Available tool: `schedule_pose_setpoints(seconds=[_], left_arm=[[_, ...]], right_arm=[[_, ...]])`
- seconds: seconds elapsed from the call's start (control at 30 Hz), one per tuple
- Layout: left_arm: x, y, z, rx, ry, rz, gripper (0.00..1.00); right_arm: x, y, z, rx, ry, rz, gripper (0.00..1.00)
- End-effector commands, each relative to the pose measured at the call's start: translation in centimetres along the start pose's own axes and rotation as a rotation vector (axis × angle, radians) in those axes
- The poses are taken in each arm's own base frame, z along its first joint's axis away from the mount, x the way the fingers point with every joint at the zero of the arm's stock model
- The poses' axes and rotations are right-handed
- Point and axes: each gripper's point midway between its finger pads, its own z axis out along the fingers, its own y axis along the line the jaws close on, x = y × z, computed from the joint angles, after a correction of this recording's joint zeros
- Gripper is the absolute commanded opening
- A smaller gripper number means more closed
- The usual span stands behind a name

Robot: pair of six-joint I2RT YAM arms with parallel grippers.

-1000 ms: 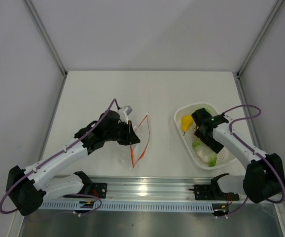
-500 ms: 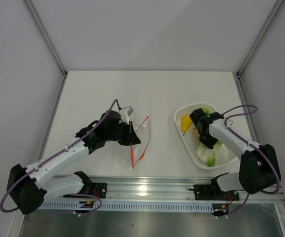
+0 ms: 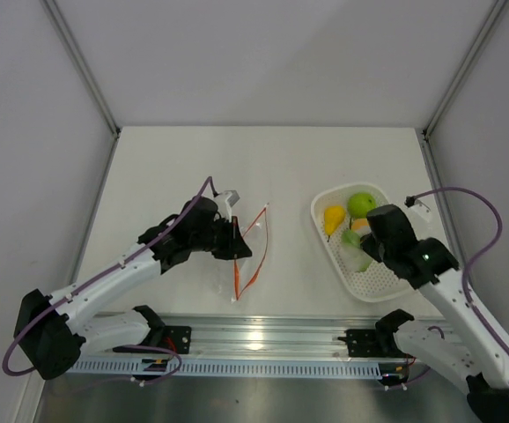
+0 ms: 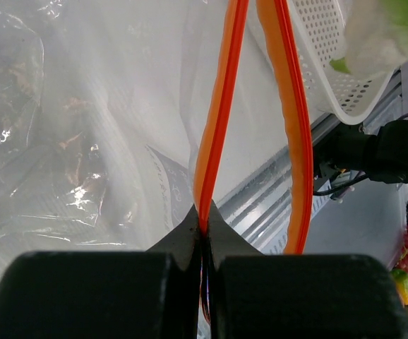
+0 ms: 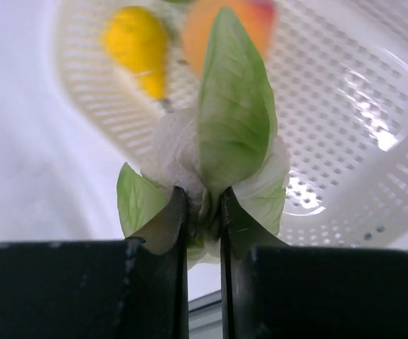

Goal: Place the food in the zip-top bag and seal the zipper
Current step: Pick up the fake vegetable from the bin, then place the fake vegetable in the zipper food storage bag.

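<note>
The food I have in hand is the leafy piece (image 5: 225,141), a whitish core wrapped in green leaves. My right tool (image 5: 202,205) is clamped on its base, fingers nearly together with the stalk squeezed between them. The leaves point away from the wrist, so I judge that end can lead into the bag. It hangs over the white perforated basket (image 5: 345,106), and it looks clear of the mesh, though I cannot be sure. The yellow pear (image 3: 333,217), green apple (image 3: 361,204) and orange fruit (image 3: 361,225) lie in the basket's far end, waiting for their turn. The zip-top bag (image 4: 63,141) hangs well apart to the left, held above the surface (image 3: 193,167) by my other arm. There my left tool (image 4: 205,236) is pinched tight on one lip of the zipper (image 4: 218,134). Holding only that one strip lets the other lip bow away, so the mouth gapes toward the basket side — that gap is the whole reason for the grip. No food shows inside the clear plastic, so I take the filling as barely begun and the sealing as far off. The carry across calls for a low, straight approach into the gap between the two orange strips — the thin plastic could fold shut if nudged.
</note>
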Motion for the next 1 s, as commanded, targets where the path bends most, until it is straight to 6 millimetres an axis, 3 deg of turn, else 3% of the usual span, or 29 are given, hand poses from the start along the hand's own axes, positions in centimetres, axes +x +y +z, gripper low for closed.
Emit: schedule_pose_setpoints(seconds=[0.0,0.03,0.07,0.17,0.37,0.4,0.47,0.5,0.53,0.7,0.93,0.97], left_arm=[[-1.4,-0.5,0.1,0.007,-0.029,0.009,0.01],[-1.4,-0.5,0.1,0.005,-0.027,0.008,0.01],[-1.5,-0.8,0.1,0.011,-0.027,0.009,0.01],[-1.8,-1.2,0.2,0.021,-0.017,0.004,0.01],[-1.6,-1.8,0.4,0.042,0.019,-0.007,0.01],[-1.4,-2.0,0.4,0.054,0.029,-0.012,0.01],[-1.4,-2.3,0.6,0.067,0.04,-0.017,0.0],[-1.3,-2.4,0.6,0.073,0.047,-0.019,0.01],[-1.4,-2.4,0.7,0.074,0.048,-0.02,0.01],[-1.2,-2.1,1.1,0.062,0.057,-0.026,0.0],[-1.6,-2.9,0.7,0.094,0.05,-0.035,0.01],[-1.5,-3.2,0.6,0.105,0.051,-0.043,0.01]], right_arm=[[-2.4,4.8,-4.4,-0.366,-0.07,-0.083,0.0],[-1.3,6.4,-5.9,-0.502,-0.016,-0.123,0.0],[-1.8,7.8,-7.5,-0.634,-0.061,-0.162,0.0],[-0.9,11.2,-11.5,-0.927,-0.037,-0.226,0.0],[-0.2,17.0,-19.4,-1.352,-0.003,-0.228,0.0],[0.6,18.1,-19.1,-1.36,0.021,-0.248,0.0],[1.6,19.6,-21.0,-1.422,0.037,-0.279,0.0],[2.4,20.7,-20.6,-1.416,0.047,-0.297,0.0],[2.5,21.3,-21.4,-1.441,0.044,-0.3,0.0],[4.6,23.2,-23.7,-1.485,0.022,-0.312,0.0],[6.4,22.8,-21.1,-1.404,-0.006,-0.319,0.0],[5.9,22.6,-20.6,-1.38,-0.039,-0.302,0.0]])
